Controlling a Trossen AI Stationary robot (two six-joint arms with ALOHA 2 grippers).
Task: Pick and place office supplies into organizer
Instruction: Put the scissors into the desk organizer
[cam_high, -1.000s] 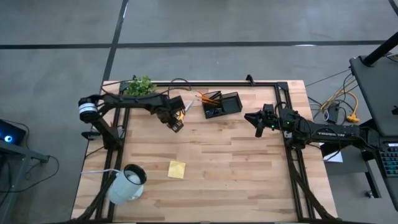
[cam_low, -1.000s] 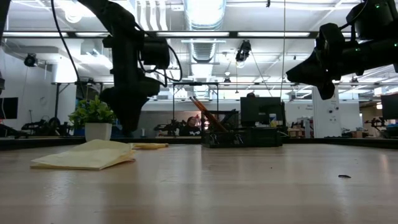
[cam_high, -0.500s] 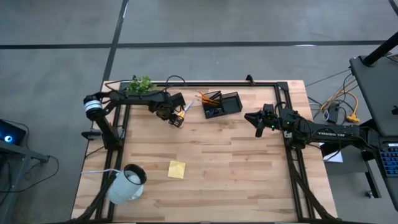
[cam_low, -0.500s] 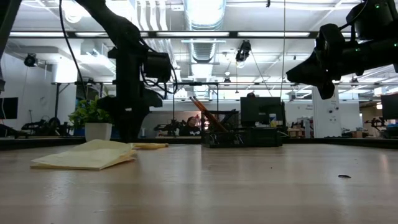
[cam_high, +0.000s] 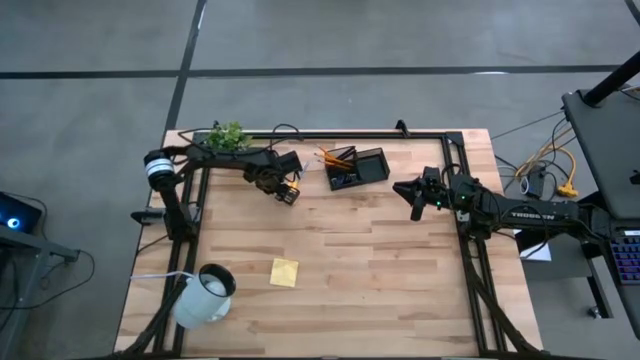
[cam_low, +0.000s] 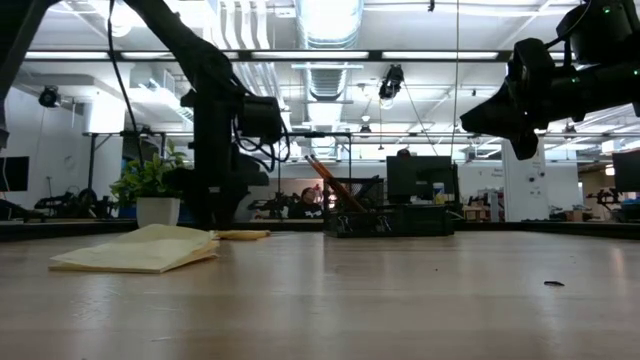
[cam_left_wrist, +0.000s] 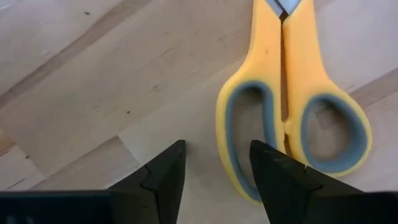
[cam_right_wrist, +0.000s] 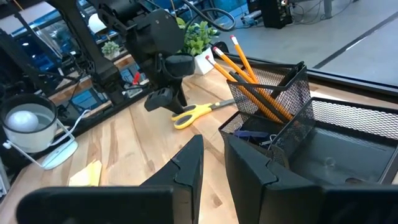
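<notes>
- Reaching for the yellow-handled scissors (cam_left_wrist: 292, 118) was, by my judgement, the step in hand: on the desk (cam_high: 400, 280) the left gripper (cam_high: 286, 192) hung low near the far edge, towards the far left corner, right at the scissors' handles.
- The organizer (cam_high: 358, 167) stood at the far edge near its middle, just beside the scissors, with orange pencils (cam_right_wrist: 249, 78) already upright in one compartment and dark items in another.
- The right gripper (cam_right_wrist: 212, 163) hovered above the desk's right side, apart from any supply; its fingers stood close together with a narrow gap and held nothing.
- The left fingers (cam_left_wrist: 163, 171) were spread and empty; in the left wrist view one tip sat over bare wood and the other at the rim of a handle loop, so the handle was not yet squarely between them.
- The sticky-note pad (cam_high: 284, 272) lay near the middle of the desk, towards the near edge, well apart from the organizer and not yet stowed.
- The next move likely called for shifting the left fingers so both straddled the handle, lowering, closing, then lifting the scissors over to an open compartment.
</notes>
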